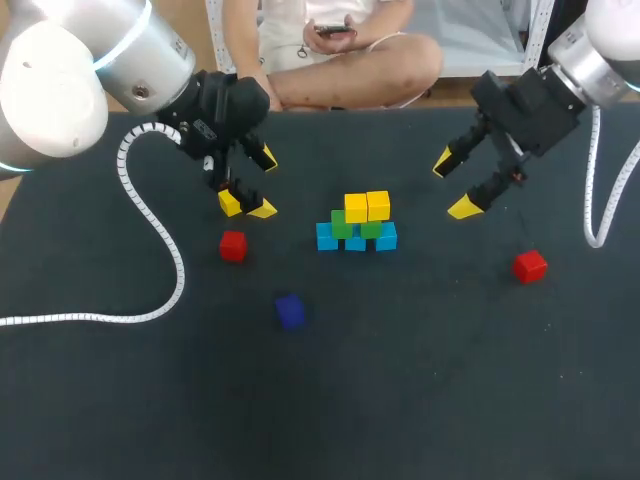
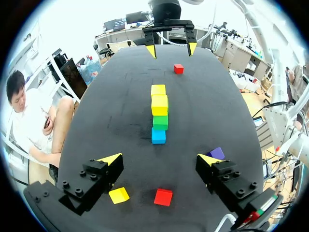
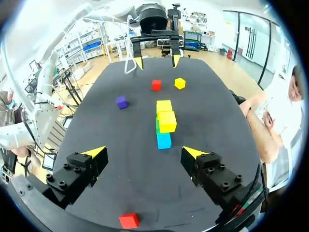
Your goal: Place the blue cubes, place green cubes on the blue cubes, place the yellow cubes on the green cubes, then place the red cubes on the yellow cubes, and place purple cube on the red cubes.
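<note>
At the table's middle stands a stepped stack: light-blue cubes (image 1: 355,240) at the bottom, green cubes (image 1: 356,227) on them, two yellow cubes (image 1: 366,206) on top. Loose cubes lie around it: a red cube (image 1: 232,245) to its left, a second red cube (image 1: 530,266) to its right, a purple cube (image 1: 290,310) in front, and a yellow cube (image 1: 229,203) by my left gripper (image 1: 265,185). That gripper hangs open above the table, with the red cube (image 2: 163,196) and yellow cube (image 2: 119,195) under it. My right gripper (image 1: 455,185) is open right of the stack, the red cube (image 3: 129,220) below it.
The dark table (image 1: 420,400) carries only these cubes. A white coiled cable (image 1: 160,240) from my left arm trails over the left part of the table. A person sits beyond the far edge, not touching the table.
</note>
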Controlling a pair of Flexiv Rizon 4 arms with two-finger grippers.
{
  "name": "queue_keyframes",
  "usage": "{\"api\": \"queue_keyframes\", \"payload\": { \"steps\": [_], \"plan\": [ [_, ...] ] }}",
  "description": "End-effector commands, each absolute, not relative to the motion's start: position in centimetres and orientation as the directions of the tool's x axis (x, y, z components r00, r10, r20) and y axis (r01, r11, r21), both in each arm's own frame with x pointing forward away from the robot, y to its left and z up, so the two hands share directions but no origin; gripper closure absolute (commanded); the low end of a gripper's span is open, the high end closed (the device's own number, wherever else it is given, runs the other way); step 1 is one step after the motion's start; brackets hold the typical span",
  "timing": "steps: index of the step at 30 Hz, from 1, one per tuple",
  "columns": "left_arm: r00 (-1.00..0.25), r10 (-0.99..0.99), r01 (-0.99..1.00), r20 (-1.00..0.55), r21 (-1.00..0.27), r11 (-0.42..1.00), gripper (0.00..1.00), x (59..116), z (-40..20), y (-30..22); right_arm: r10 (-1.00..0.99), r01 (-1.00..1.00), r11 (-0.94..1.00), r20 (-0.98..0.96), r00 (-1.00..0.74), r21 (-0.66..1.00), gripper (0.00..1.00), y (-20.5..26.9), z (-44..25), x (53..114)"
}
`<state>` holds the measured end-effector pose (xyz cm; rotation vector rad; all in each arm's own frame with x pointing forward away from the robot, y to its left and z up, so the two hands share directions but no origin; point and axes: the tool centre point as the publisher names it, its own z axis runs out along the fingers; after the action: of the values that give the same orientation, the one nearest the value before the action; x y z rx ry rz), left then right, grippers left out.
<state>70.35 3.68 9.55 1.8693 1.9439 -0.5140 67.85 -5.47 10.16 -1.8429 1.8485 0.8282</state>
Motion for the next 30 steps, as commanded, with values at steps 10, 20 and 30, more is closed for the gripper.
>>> {"api": "queue_keyframes", "payload": {
  "steps": [10,20,30],
  "plan": [
    [-0.272,0.91,0.961,-0.313,-0.048,0.271,0.0,72.2,9.2,5.6,-0.753,-0.991,-0.046,-0.657,-0.05,0.128,0.0,-5.4,10.2,67.9],
    [-0.315,0.908,0.949,-0.277,-0.066,0.309,0.0,72.1,6.5,8.2,-0.753,-0.991,-0.046,-0.657,-0.05,0.128,0.0,-5.4,10.2,67.9],
    [-0.375,0.886,0.926,-0.273,-0.076,0.369,0.0,72.3,5.0,10.6,-0.753,-0.991,-0.046,-0.657,-0.05,0.128,0.0,-5.4,10.2,67.9]
  ]
}}
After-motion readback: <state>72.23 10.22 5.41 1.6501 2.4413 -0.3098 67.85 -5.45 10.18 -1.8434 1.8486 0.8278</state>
